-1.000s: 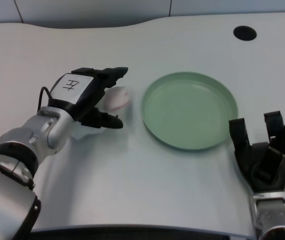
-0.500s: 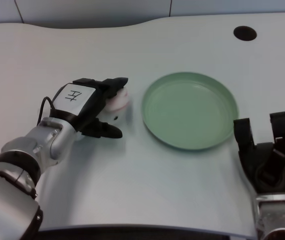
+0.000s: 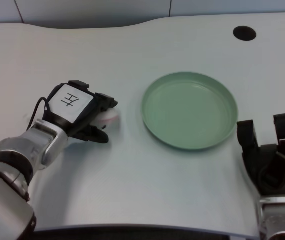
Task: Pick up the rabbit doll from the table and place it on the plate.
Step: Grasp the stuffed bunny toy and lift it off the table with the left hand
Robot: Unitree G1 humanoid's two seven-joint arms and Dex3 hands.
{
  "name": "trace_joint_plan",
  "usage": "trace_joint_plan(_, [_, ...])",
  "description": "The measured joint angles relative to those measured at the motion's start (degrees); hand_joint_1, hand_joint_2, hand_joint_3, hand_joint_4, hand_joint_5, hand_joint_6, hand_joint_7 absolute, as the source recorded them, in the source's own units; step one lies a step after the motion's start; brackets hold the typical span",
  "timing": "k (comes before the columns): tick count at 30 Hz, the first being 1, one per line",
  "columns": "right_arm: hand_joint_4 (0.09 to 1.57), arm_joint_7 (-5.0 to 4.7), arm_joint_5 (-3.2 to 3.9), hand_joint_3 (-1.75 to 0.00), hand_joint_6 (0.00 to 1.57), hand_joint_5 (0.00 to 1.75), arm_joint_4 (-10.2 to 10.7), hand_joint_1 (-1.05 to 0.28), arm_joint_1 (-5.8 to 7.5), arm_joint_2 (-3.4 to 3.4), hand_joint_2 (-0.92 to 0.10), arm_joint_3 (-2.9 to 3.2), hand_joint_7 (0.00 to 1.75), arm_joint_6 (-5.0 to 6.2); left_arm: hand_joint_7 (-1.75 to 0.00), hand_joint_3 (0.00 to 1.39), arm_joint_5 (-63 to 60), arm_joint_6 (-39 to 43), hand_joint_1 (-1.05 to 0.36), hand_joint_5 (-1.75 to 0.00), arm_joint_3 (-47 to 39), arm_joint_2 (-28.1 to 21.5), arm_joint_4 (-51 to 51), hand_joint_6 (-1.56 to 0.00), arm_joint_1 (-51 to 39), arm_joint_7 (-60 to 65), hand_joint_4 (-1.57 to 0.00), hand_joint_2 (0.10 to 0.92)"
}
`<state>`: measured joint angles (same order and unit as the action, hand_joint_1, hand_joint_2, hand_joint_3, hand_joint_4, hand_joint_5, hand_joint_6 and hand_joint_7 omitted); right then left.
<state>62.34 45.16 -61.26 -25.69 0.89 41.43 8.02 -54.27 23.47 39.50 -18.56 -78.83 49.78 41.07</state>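
A big white table (image 3: 147, 170) fills the view. It has a small round black hole (image 3: 245, 33) near its far edge.

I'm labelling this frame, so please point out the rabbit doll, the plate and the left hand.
rabbit doll (image 3: 110, 116), head view, pink part showing past the fingers.
plate (image 3: 155, 95), head view, left rim.
left hand (image 3: 82, 112), head view, back of the hand.

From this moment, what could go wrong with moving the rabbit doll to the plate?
1. The left hand covers most of the rabbit doll; only a small pink-white part shows past the fingers, so the hold may be shallow and the doll might slip when lifted.
2. The green plate has a raised rim facing the hand. A low carry might knock it and shift the plate.
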Motion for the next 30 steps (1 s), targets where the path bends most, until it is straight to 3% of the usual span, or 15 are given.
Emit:
trace_joint_plan(3, [0.78, -0.02, 0.11, -0.22, 0.6, 1.75, 0.5, -0.57, 0.26, 0.02, -0.92, -0.08, 1.74, -0.44, -0.86, 0.0, -1.0, -0.8, -0.95, -1.39, 1.3, -0.6, -0.1, -0.79, 0.0, 0.6, -0.63, 0.916])
trace_joint_plan(7, [0.78, -0.11, 0.15, -0.22, 0.59, 1.75, 1.2, -0.57, 0.7, 0.0, -0.92, -0.28, 1.75, -0.68, -1.01, 0.03, -2.2, -1.0, -0.93, -1.46, 2.9, -1.4, -0.2, -0.79, 0.0, 2.0, -0.68, 0.92])
trace_joint_plan(9, [0.78, -0.19, 0.16, -0.23, 0.59, 1.75, 1.5, -0.57, 0.9, 0.0, -0.92, -0.33, 1.75, -0.93, -1.09, 0.06, -2.2, -1.0, -0.84, -1.45, 2.9, -1.7, -0.2, -0.8, 0.0, 1.5, -0.71, 0.921])
trace_joint_plan(11, [0.77, -0.21, 0.16, -0.24, 0.58, 1.75, 1.7, -0.57, 1.03, -0.01, -0.92, -0.34, 1.75, -0.94, -1.09, 0.09, -2.1, -0.9, -0.78, -1.4, 2.9, -1.8, -0.3, -0.82, 0.0, 1.0, -0.76, 0.921])
trace_joint_plan(13, [0.77, -0.19, 0.13, -0.25, 0.58, 1.75, 1.7, -0.57, 1.05, -0.01, -0.92, -0.39, 1.75, -0.81, -1.04, 0.16, -1.4, -0.7, -0.64, -1.36, 2.6, -1.8, -0.3, -0.82, 0.0, 0.5, -0.78, 0.921])
trace_joint_plan(17, [0.77, -0.18, 0.12, -0.25, 0.58, 1.75, 1.7, -0.57, 1.11, -0.01, -0.92, -0.49, 1.75, -0.41, -1.03, 0.19, -0.4, -0.6, -0.6, -1.36, 1.9, -1.8, -0.3, -0.82, 0.0, -1.0, -0.78, 0.921])
trace_joint_plan(18, [0.77, -0.18, 0.12, -0.25, 0.58, 1.75, 1.7, -0.57, 1.11, -0.01, -0.92, -0.5, 1.74, -0.4, -1.38, 0.2, -0.1, -0.5, -0.5, -1.59, 1.6, -1.7, -0.3, -0.67, 0.0, -1.0, -0.72, 0.921])
trace_joint_plan(19, [0.77, -0.18, 0.12, -0.25, 0.57, 1.75, 1.6, -0.57, 1.1, 0.02, -0.92, -0.54, 1.74, -0.4, -1.56, 0.2, 0.5, -0.2, -0.46, -1.67, 1.1, -1.6, -0.3, -0.58, 0.0, -0.8, -0.7, 0.921])
trace_joint_plan(21, [0.77, -0.18, 0.11, -0.25, 0.57, 1.75, 1.4, -0.57, 1.03, 0.12, -0.92, -0.59, 1.74, -0.39, -1.71, 0.21, 1.8, 1.0, -0.42, -1.73, 0.1, -1.3, -0.2, -0.5, 0.0, 0.9, -0.68, 0.921])
trace_joint_plan(30, [0.77, -0.19, 0.12, -0.2, 0.58, 1.75, -0.1, -0.58, 0.24, 0.62, -0.92, -0.49, 1.75, -0.35, -1.75, 0.19, 3.2, 3.8, -0.38, -1.75, -1.9, 0.5, 0.0, -0.54, 1.5, 4.0, -0.76, 0.921])
